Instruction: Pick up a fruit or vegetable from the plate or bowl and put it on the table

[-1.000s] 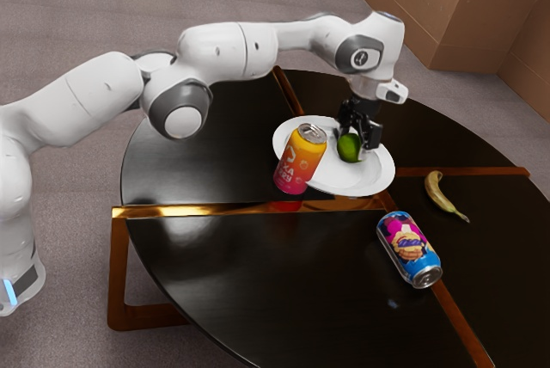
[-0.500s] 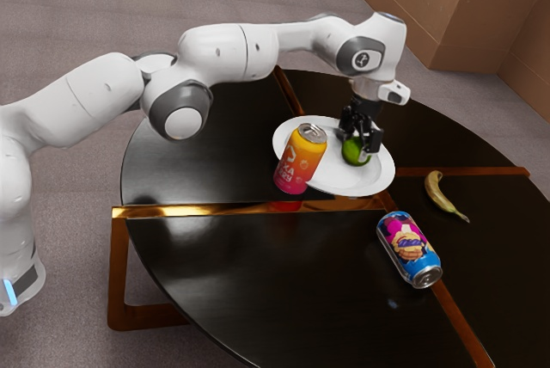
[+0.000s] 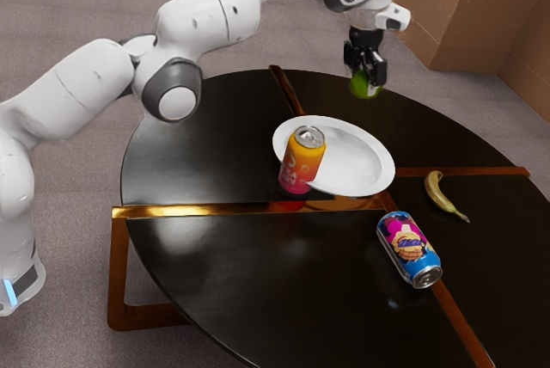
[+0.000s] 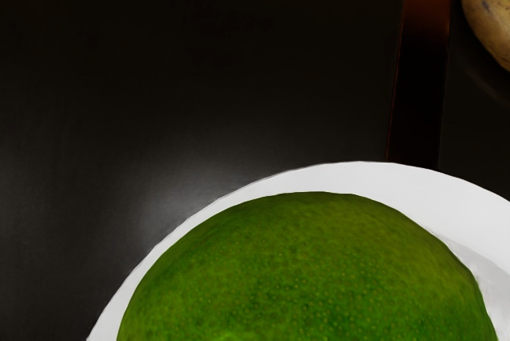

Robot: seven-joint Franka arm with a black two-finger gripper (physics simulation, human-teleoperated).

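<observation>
High over the far part of the plate, my black gripper (image 3: 367,84) is shut on a round green fruit (image 3: 362,85), one finger on either side of it. The white plate (image 3: 375,144) lies below on the dark round table (image 3: 215,136), with a gap of air between it and the fruit. In the wrist view the green fruit (image 4: 311,269) looms large and close, hiding much of the white plate (image 4: 374,178) beneath it.
An orange-pink can (image 3: 302,162) stands at the plate's near side. A blue can (image 3: 410,249) lies on its side closer to the exterior view's bottom. A banana (image 3: 440,196) rests on the table towards the exterior view's right, also a banana (image 4: 486,14) in the wrist view.
The gripper closed around the green fruit in the plate and has lifted it well above. The orange-pink can, tilted before, now stands more upright.
</observation>
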